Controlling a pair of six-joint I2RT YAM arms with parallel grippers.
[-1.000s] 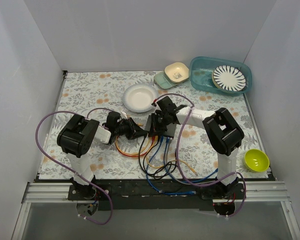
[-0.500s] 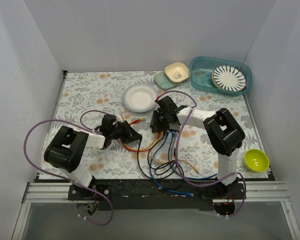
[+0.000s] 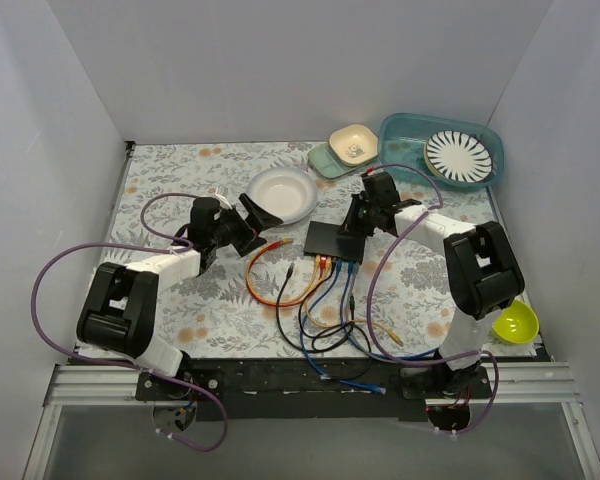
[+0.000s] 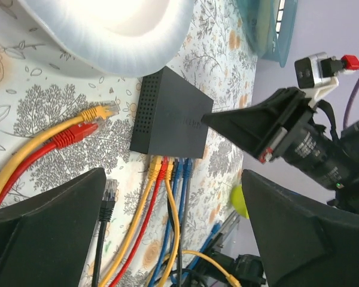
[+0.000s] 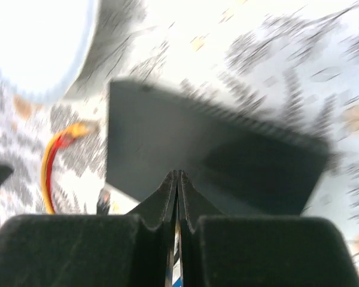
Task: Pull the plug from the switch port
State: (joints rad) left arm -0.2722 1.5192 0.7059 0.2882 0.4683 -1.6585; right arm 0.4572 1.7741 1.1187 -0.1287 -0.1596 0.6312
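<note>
Sitting mid-desk [image 3: 180, 185], the switch [image 3: 333, 241] lies between the two pincers, long axis roughly left-right in the top view w/ a slight tilt. Its port row faces the near edge, i.e. toward the arm bases, and the seated plugs [image 4: 167, 164] (yellow, red, blues) stick out that way, cables trailing nearward. Right pincer [image 3: 353, 228] is by far the closer: fingers pressed together w/ nothing between them, tip over the switch's far right part. Touching or just above, can't tell, as the wrist view is too blurred. Left pincer [image 3: 257, 226] is spread wide, holding nothing, off to the switch's left near the white bowl [image 3: 280, 195], aimed at the box's short left end. Between it and the switch lie a loose yellow plug [image 4: 106, 110] and loose red plug [image 4: 78, 133] side by side, plus a loose black plug [image 4: 109, 194] nearer the bases; none in a port. Judgement: the black plug is already pulled and let go, both arms drawing back. Any further pull must run straight out of the port row, toward the bases, approx. perpendicular to the long axis, so the left pincer would need to come round to the near side first.
</note>
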